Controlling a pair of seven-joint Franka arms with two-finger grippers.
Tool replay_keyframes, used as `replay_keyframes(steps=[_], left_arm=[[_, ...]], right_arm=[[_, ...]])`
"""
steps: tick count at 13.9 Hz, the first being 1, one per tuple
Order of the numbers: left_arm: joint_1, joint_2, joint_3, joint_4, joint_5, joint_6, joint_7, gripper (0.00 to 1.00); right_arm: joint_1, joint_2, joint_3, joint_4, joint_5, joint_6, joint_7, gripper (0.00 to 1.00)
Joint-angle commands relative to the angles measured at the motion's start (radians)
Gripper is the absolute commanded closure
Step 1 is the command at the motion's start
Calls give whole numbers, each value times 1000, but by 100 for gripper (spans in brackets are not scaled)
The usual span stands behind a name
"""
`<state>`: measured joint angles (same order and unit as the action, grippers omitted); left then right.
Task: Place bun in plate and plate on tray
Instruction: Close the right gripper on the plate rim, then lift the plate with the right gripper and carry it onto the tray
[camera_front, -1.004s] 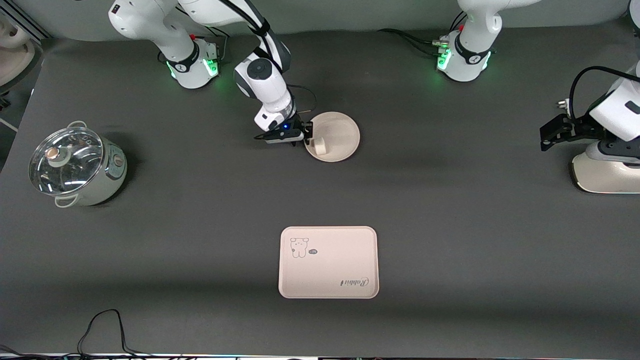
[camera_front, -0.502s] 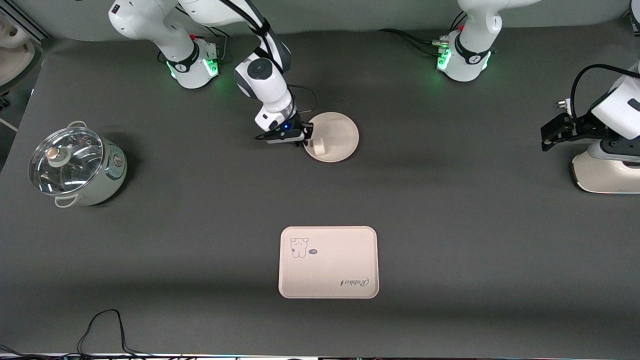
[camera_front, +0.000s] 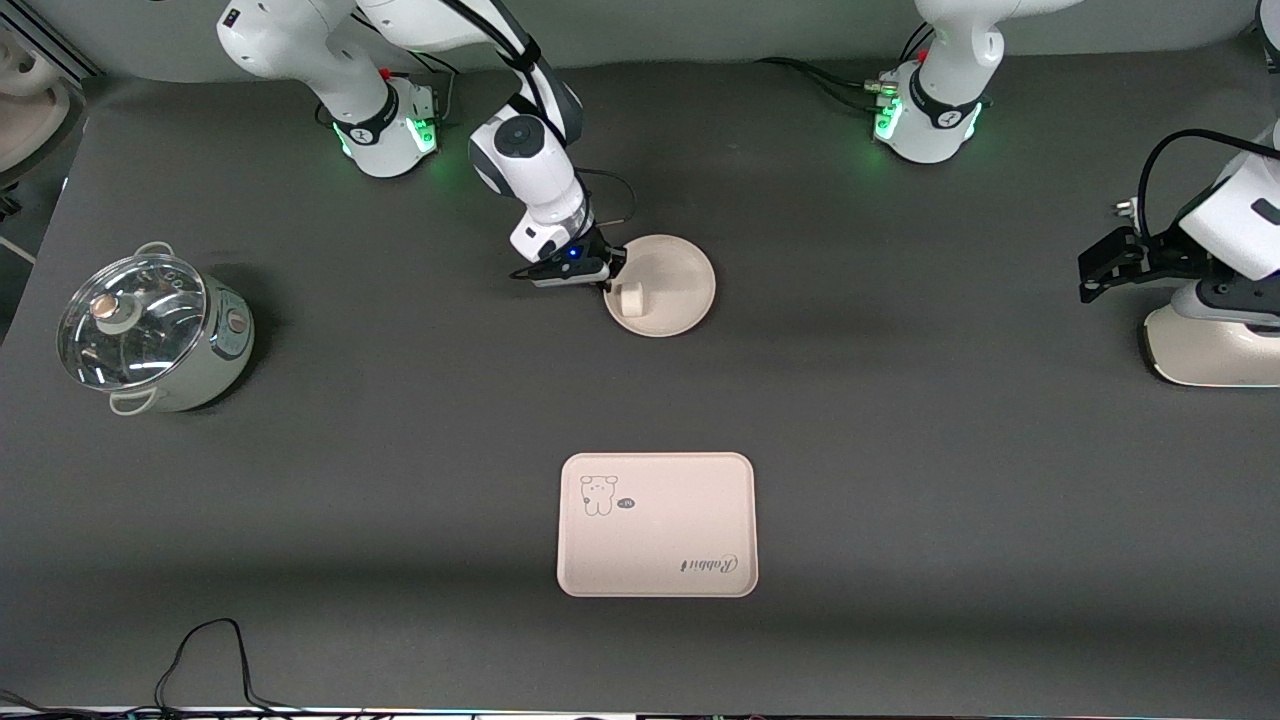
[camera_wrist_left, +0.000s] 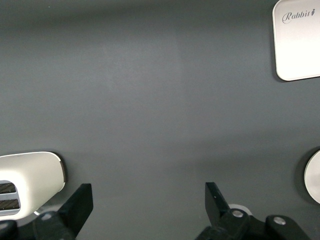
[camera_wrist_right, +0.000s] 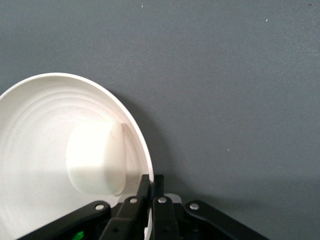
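- The tabletop (camera_front: 900, 450) is a wide, dark grey matte sheet, plain and flat. A pale grey wall runs along the edge where both arm bases stand, and a black cable lies at the edge nearest the front camera.
- A glass-lidded pot (camera_front: 150, 330) sits toward the right arm's end of the tabletop, and a white appliance (camera_front: 1215, 345) sits at the left arm's end.
- The tray (camera_front: 657, 524) lies nearer the front camera, well apart from the plate and with nothing on it.
- The plate (camera_front: 675, 285) rests near the arm bases with the bun (camera_front: 630, 299) already in it, close against the rim.
- The right pincer (camera_front: 611, 281) is clamped shut on that rim, just beside the bun. The hold looks narrow, so in a lift the plate could tilt or slip free.
- A tilt could roll the bun off, since it sits so near the edge.
- The carry to the tray is long, which gives a weak hold more chance to fail.
- The left pincer (camera_wrist_left: 147, 200) waits over the white appliance, its fingers spread wide and holding nothing.
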<state>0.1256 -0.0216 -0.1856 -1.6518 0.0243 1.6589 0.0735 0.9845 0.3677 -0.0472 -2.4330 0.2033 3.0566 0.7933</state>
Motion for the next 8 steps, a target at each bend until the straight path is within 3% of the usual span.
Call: replay_keyframes(steps=[1,8], left_arm=[[-12,14,8,24,-6,-7,-3,0],[-9,12,8,27,-6,-8,-3,0]], right_arm=[[-4,-39,-6,0,13,-10,1,100],[-90,-289,-19,25,18,-274,-106,100]])
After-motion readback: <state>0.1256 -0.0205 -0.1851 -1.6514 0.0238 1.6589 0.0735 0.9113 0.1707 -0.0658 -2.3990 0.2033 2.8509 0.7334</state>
